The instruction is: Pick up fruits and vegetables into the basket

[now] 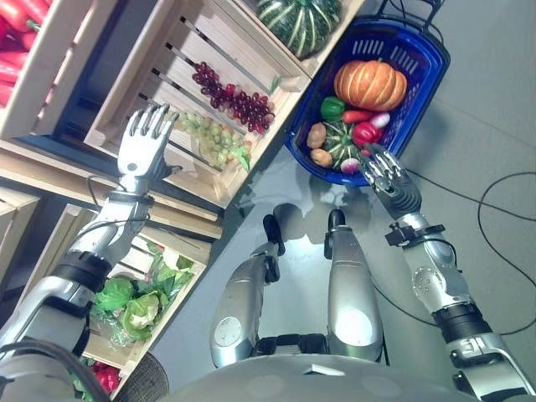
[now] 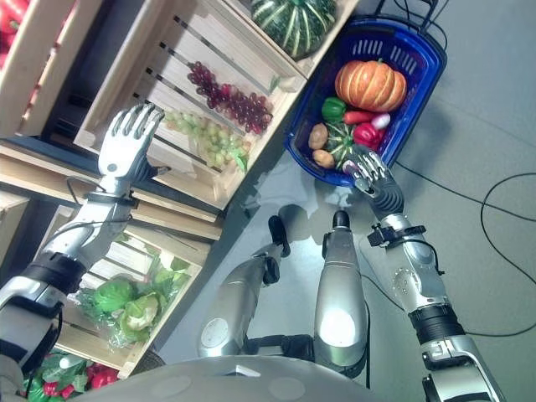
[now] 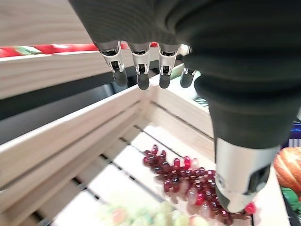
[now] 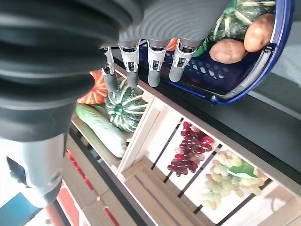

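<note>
Left hand [image 1: 144, 142] is hovering open-fingered over the grape crate [image 1: 126, 109]; right hand [image 1: 387, 177], fingers relaxed, is hanging empty at the blue basket's [image 1: 423, 84] six o'clock rim.

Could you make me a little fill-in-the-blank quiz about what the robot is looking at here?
1. The orange pumpkin lies in the ____ basket.
2. In the wooden crate, the red grapes lie beside the ____ grapes.
3. The left hand hovers over the crate with fingers ____.
4. The right hand is by the basket's ____.

Answers: blue; green; open; rim
</note>
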Available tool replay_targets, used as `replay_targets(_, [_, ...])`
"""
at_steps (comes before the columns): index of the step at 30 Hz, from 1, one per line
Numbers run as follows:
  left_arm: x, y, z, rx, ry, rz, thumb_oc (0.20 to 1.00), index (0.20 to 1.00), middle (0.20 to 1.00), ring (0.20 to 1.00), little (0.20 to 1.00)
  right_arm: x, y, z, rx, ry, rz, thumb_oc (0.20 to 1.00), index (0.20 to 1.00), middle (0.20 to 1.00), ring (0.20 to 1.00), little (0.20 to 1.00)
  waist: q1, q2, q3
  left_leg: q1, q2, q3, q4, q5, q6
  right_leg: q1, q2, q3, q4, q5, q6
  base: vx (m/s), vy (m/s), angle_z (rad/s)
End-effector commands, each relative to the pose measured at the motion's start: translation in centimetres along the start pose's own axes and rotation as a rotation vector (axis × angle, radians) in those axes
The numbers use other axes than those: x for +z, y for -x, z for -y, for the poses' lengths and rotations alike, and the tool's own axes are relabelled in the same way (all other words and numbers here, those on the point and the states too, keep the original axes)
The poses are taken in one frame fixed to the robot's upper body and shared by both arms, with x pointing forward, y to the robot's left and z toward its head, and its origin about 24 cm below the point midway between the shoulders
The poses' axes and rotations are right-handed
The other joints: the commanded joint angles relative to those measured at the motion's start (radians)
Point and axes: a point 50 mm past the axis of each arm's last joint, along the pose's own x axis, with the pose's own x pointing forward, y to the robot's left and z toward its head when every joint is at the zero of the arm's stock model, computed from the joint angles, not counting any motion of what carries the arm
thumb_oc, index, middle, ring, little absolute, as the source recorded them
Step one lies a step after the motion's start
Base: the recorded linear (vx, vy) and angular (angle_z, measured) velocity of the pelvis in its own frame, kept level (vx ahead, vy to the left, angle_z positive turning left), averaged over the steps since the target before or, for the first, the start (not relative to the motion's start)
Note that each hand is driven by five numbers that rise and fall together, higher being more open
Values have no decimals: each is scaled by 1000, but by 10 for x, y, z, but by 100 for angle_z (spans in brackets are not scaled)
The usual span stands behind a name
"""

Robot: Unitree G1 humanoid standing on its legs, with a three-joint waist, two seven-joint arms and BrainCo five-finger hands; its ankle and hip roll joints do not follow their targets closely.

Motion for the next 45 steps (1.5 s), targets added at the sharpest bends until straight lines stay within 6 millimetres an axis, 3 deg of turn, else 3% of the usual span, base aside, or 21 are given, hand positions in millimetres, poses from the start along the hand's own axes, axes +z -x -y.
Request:
replay_targets(1, [-15,-9,-16,66,-102,-50,1000,1000,1000,1000,1000,27,-7,-15,91,11,130,1000,1000,1000,1000,1000,-29,15,-13,-71,-33,22,164,-143,11,-16,45,1,-46,14,19,-16,55,-17])
replay_targets(9, [-32,-31,-22,73,-156,-204,1000,1000,1000,1000,1000,60,-24,-37,213,70,233,1000,1000,1000,1000,1000,-59,10,-13,-291,-3,61,256,-138,10,-253,70,62,48,28,24,-13,30,-9])
replay_targets(10, [-32,-30,-20,61,-157,-211,1000,1000,1000,1000,1000,59,-23,-37,212,69,230,1000,1000,1000,1000,1000,-61,9,-13,-282,-4,54,270,-167,3,-244,71,69,63,-1,30,64,43,-6])
replay_targets(20, [-55,-30,-9,-55,-208,-410,1000,1000,1000,1000,1000,86,-28,-43,270,93,312,1000,1000,1000,1000,1000,-94,18,-13,-420,26,85,334,-167,-10,-404,76,113,135,4,42,9,62,-9])
replay_targets(27, [-64,-23,-3,-96,-266,-493,1000,1000,1000,1000,1000,100,-31,-45,281,104,368,1000,1000,1000,1000,1000,-103,22,-13,-479,32,94,358,-171,-18,-470,77,130,154,12,47,18,57,-4])
replay_targets(36, [-76,-27,-14,-41,-351,-541,1000,1000,1000,1000,1000,111,-34,-46,292,141,409,1000,1000,1000,1000,1000,-113,16,-13,-563,39,97,431,-198,-19,-551,82,150,196,19,51,33,42,-3])
replay_targets(45, [-82,-30,-16,-123,-460,-566,1000,1000,1000,1000,1000,119,-39,-49,307,162,424,1000,1000,1000,1000,1000,-114,14,-13,-611,42,98,466,-213,-19,-599,84,157,222,23,55,20,30,-4])
